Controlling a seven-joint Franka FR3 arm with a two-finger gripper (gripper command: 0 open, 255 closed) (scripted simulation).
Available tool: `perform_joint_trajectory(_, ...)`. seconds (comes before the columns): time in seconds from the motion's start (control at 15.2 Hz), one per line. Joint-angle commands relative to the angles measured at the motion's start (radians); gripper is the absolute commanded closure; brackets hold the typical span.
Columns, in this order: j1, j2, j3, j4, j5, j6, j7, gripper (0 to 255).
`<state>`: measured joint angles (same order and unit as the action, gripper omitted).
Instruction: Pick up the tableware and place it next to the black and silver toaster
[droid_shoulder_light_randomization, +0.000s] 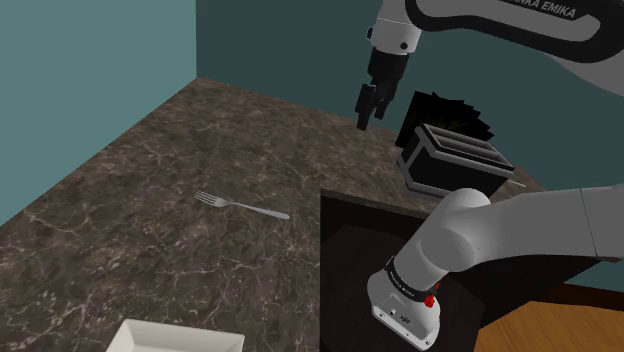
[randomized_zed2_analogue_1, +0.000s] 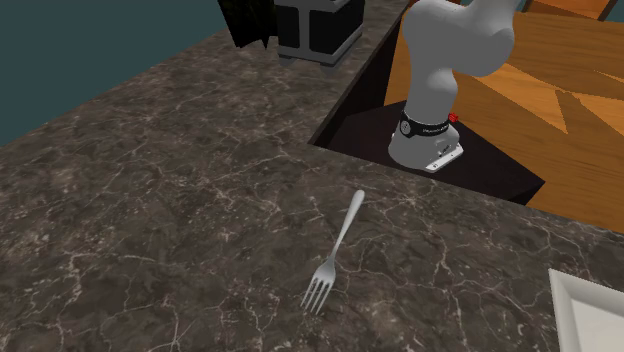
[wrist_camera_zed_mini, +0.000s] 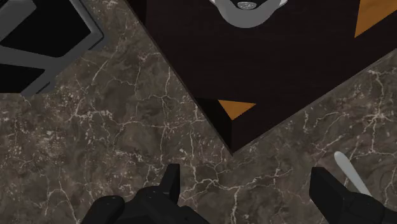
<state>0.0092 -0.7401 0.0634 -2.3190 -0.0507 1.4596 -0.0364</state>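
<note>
While my gripper (droid_shoulder_light_randomization: 369, 108) hangs open above the counter (droid_shoulder_light_randomization: 130, 180), the fork (droid_shoulder_light_randomization: 240, 207) lies flat on the stone, untouched.
A white dish (droid_shoulder_light_randomization: 175, 338) shows just a corner at the counter's near edge, and I cannot tell what it holds. My arm (droid_shoulder_light_randomization: 530, 230) reaches up from the stand (droid_shoulder_light_randomization: 350, 250) and bends over so the fingers (wrist_camera_zed_mini: 336, 194) point down, spread apart with nothing between them, near the toaster (droid_shoulder_light_randomization: 455, 160). The fork sits well apart from the toaster, its handle end toward the stand, whose corner juts roughly between them.
</note>
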Motion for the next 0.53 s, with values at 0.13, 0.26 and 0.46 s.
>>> perform_joint_trajectory(0.13, 0.017, 0.025, 0.018, -0.027, 0.021, 0.062, 0.007, 0)
perform_joint_trajectory(0.26, 0.034, 0.055, 0.036, -0.05, 0.041, 0.125, 0.014, 0)
perform_joint_trajectory(0.46, 0.059, 0.107, 0.065, -0.076, 0.068, 0.219, 0.023, 0)
